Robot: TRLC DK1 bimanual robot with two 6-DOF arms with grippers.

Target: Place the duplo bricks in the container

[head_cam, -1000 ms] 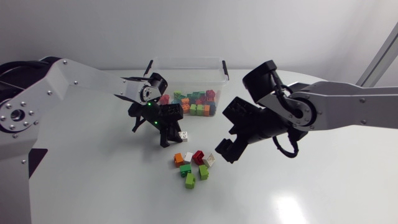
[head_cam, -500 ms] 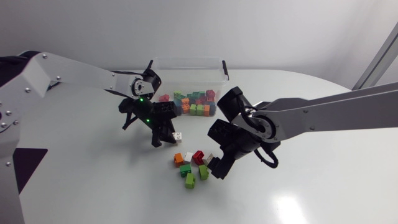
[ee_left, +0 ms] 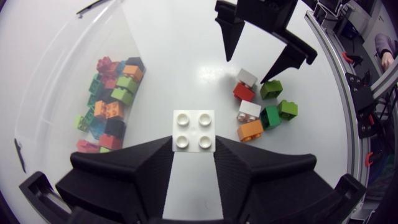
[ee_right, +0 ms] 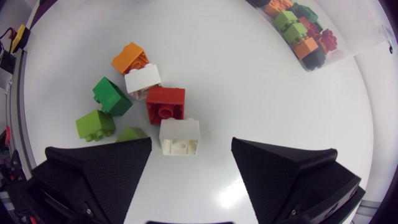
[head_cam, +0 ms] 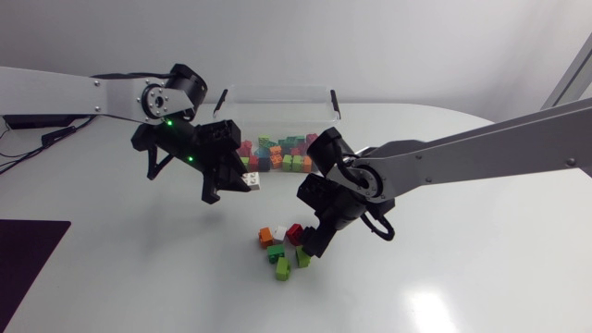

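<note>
Head view first: the left end effector (head_cam: 239, 183) hangs above the desk (head_cam: 481, 240), clamped on the carried white brick (head_cam: 252, 182), just in front of the clear container (head_cam: 277, 100). A heap of coloured bricks (head_cam: 282, 153) lies inside that container. The right end effector (head_cam: 311, 242), on an arm reaching past the middle, sits low over the loose pile (head_cam: 280, 253) on the desk, apart from the container.

Over to the left wrist view: the carried white brick shows four studs up, pinched from both sides between the broad fingers. Ahead and to one side is the container with its heap; to the other side is the loose pile. There the right end effector points down with its fingers spread wide, and the end white brick (ee_left: 247, 76) lies between their tips, next to the red brick (ee_left: 243, 92).

Right wrist view now: fingers wide apart, gripping nothing! The end white brick lies on the desk just ahead of the gap, right up against the red brick. Beyond those come a second white brick (ee_right: 143, 79) and an orange brick (ee_right: 130, 58). A dark green brick (ee_right: 112, 95) and a lime brick (ee_right: 96, 124) sit off to the side, and the container is farther off.
</note>
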